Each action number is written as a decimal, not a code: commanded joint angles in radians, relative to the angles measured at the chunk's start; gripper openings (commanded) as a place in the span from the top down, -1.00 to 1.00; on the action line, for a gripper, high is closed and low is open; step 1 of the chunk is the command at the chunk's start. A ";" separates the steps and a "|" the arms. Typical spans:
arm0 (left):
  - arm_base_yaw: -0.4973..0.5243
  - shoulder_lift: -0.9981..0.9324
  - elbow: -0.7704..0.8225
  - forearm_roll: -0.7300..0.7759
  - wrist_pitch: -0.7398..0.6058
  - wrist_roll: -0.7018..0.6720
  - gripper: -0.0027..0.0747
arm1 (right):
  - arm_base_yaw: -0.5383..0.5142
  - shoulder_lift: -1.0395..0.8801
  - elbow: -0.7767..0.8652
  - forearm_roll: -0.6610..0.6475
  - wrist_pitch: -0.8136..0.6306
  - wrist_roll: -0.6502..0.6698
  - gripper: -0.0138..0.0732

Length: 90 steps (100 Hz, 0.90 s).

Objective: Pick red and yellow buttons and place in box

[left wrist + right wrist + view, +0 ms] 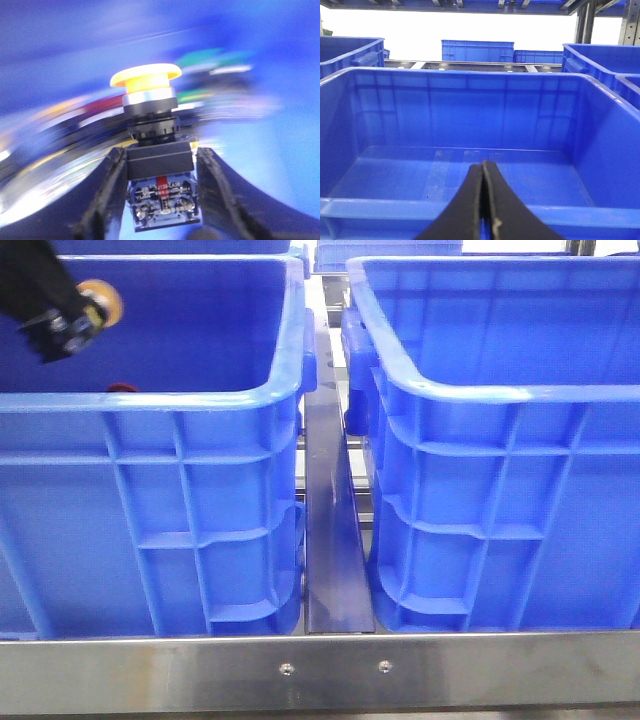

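Observation:
My left gripper (60,325) hangs over the far left of the left blue crate (200,400), shut on the yellow button (100,302). In the left wrist view the fingers (117,165) clamp its black body, with the yellow domed cap (145,77) pointing away. A sliver of dark red (122,387), seemingly the red button, peeks over that crate's front rim. The box (500,392), the right crate with a whitish rim patch, shows nothing inside it. My right gripper (484,164) is shut on nothing, short of the near rim of the box (465,72).
A metal rail (335,540) runs between the two crates and a steel bar (330,670) crosses the front. The left wrist view's background is motion-blurred, with green, red and yellow streaks. More blue crates (477,50) stand further back.

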 commanded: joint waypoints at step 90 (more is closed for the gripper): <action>-0.358 -0.050 -0.020 -0.392 0.069 0.369 0.50 | -0.002 -0.021 -0.032 -0.008 -0.041 -0.002 0.83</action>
